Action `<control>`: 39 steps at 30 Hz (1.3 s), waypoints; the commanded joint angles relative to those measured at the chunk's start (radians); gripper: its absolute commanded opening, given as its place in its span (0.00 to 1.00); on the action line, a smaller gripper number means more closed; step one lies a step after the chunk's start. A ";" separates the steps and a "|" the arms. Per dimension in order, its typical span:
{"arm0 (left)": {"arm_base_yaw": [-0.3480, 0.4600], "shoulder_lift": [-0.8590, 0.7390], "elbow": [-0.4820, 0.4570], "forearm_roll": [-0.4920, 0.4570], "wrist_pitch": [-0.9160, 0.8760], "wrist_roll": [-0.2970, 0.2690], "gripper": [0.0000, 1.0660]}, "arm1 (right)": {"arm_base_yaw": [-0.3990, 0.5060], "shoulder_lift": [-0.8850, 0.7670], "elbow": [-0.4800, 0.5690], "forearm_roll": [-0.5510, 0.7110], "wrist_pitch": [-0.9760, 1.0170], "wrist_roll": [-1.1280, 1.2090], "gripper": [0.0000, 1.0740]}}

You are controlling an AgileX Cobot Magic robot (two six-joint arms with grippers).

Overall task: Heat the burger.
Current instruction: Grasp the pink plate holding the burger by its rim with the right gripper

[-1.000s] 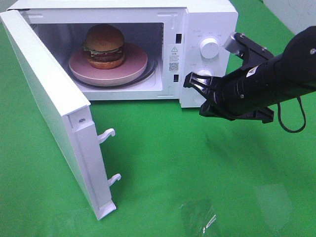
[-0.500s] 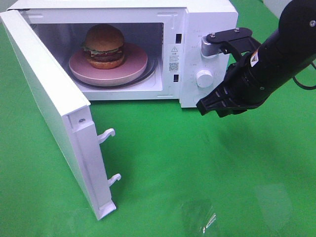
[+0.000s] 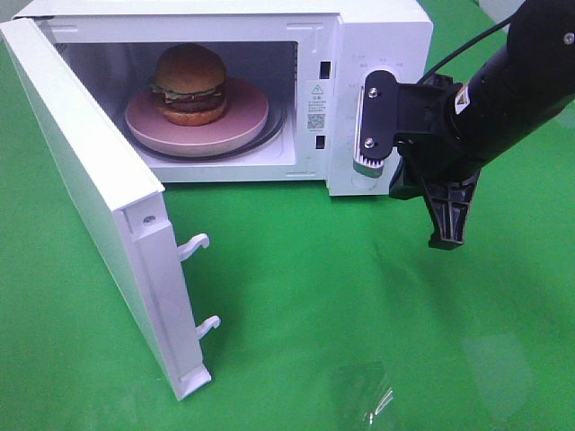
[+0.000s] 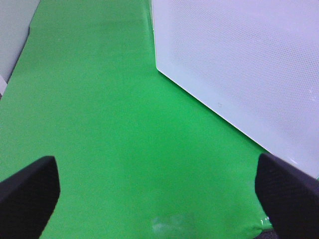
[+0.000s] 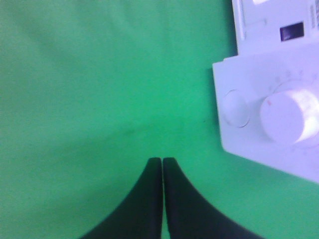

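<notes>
Green cloth, burger far from right hand

Nothing could be read outright. The microwave bore a warning sticker on its front frame beside the cavity: a triangle sign over lines of print too small to make out, with a square QR code beneath. Faint grey print near the top of the control panel was illegible. In the right wrist view, faint scale marks ringed a knob carrying a small red pointer mark; a dark rectangle was a latch slot in the microwave's front frame. A small yellow-and-red label sat on the arm above the right tool, unreadable. The door carried one tiny mark.
</notes>
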 commanded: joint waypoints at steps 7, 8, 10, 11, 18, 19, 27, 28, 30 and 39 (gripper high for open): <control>0.005 -0.017 0.003 -0.006 -0.014 0.001 0.94 | -0.002 -0.009 -0.007 0.001 -0.133 -0.241 0.05; 0.005 -0.017 0.003 -0.006 -0.014 0.001 0.94 | -0.002 -0.009 -0.007 0.001 -0.133 -0.241 0.05; 0.005 -0.017 0.003 -0.006 -0.014 0.001 0.94 | -0.002 -0.009 -0.007 0.001 -0.133 -0.292 0.05; 0.005 -0.017 0.003 -0.006 -0.014 0.001 0.94 | -0.002 -0.009 -0.007 0.001 -0.133 -0.292 0.05; 0.005 -0.017 0.003 -0.006 -0.014 0.001 0.94 | -0.001 -0.009 -0.007 0.001 -0.136 -0.326 0.17; 0.005 -0.017 0.003 -0.006 -0.014 0.001 0.94 | -0.001 -0.009 -0.007 0.001 -0.137 -0.320 0.27; 0.005 -0.017 0.003 -0.006 -0.014 0.001 0.94 | 0.001 -0.009 -0.007 0.001 -0.140 -0.255 0.82; 0.005 -0.017 0.003 -0.006 -0.014 0.001 0.94 | 0.001 -0.009 -0.007 0.001 -0.140 -0.255 0.82; 0.005 -0.017 0.003 -0.006 -0.014 0.001 0.94 | 0.013 -0.009 -0.009 -0.005 -0.140 -0.242 0.88; 0.005 -0.017 0.003 -0.006 -0.014 0.001 0.94 | 0.101 0.000 -0.045 -0.193 -0.165 -0.077 0.86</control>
